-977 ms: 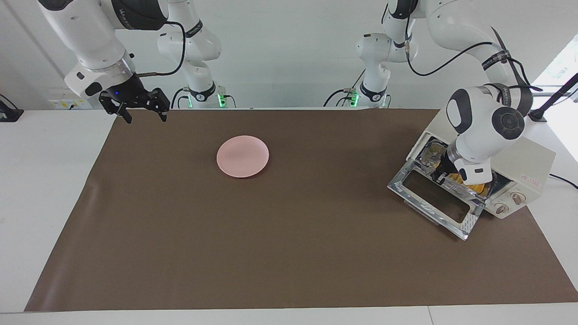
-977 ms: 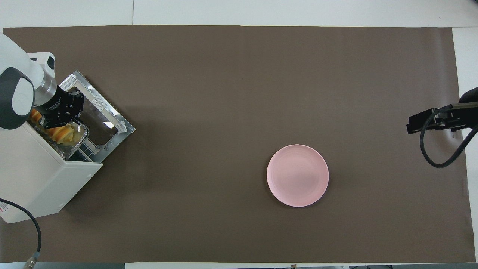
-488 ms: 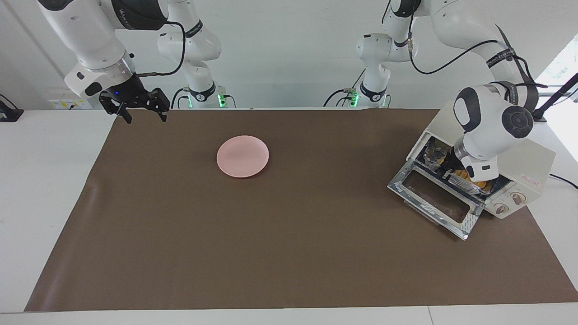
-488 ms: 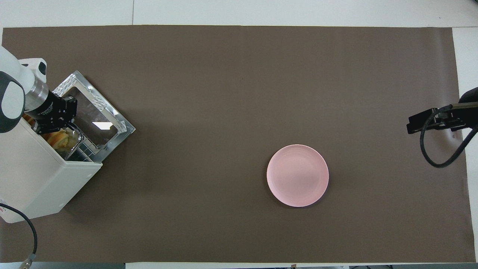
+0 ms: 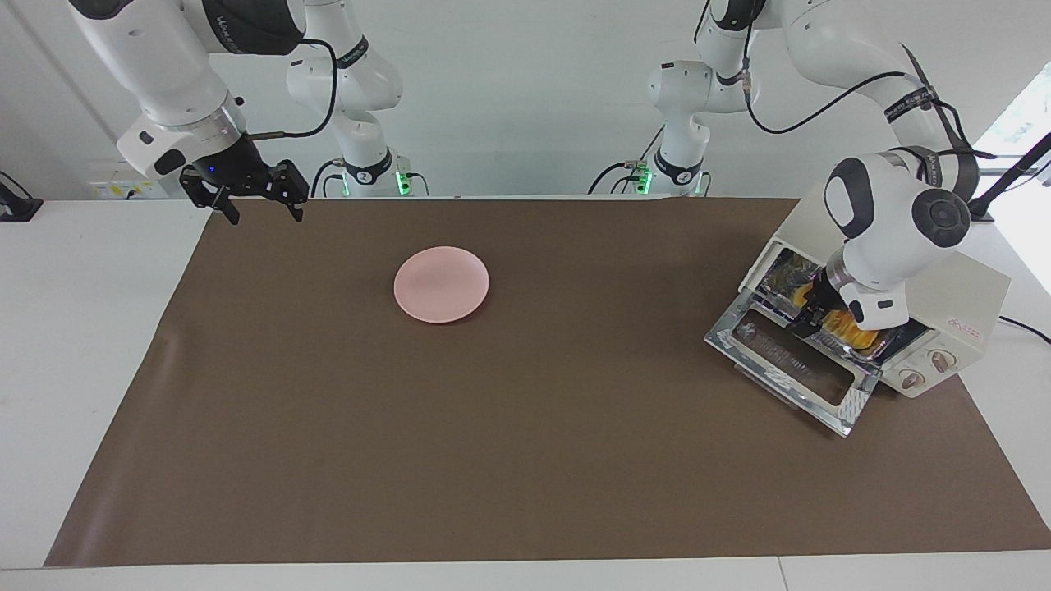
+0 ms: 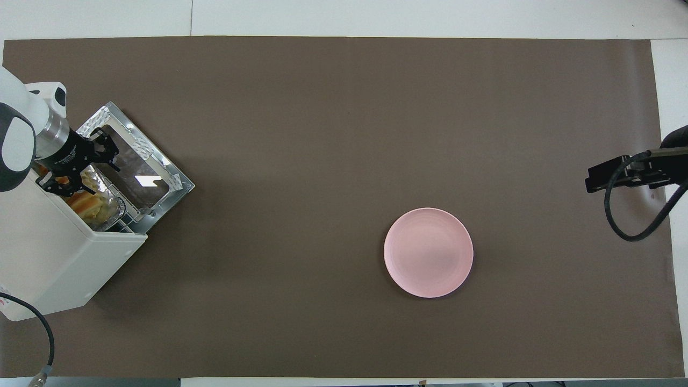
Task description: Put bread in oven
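The cream-white oven (image 5: 965,287) (image 6: 48,252) stands at the left arm's end of the table with its glass door (image 5: 788,361) (image 6: 134,161) folded down flat. The golden bread (image 5: 847,330) (image 6: 86,201) lies in a foil tray (image 6: 112,207) just inside the oven's mouth. My left gripper (image 5: 813,316) (image 6: 88,172) hangs at that mouth right over the bread, open, holding nothing. My right gripper (image 5: 263,215) (image 6: 613,174) waits, open and empty, above the middle of the mat's edge at the right arm's end.
A round pink plate (image 5: 441,284) (image 6: 428,252) lies bare on the brown mat (image 5: 525,460), toward the right arm's end. The oven's two knobs (image 5: 926,368) face away from the robots. A black cable (image 6: 32,322) trails from the oven.
The left gripper pushed the bread and tray deeper into the oven, then opened and let go. The right arm has stayed still.
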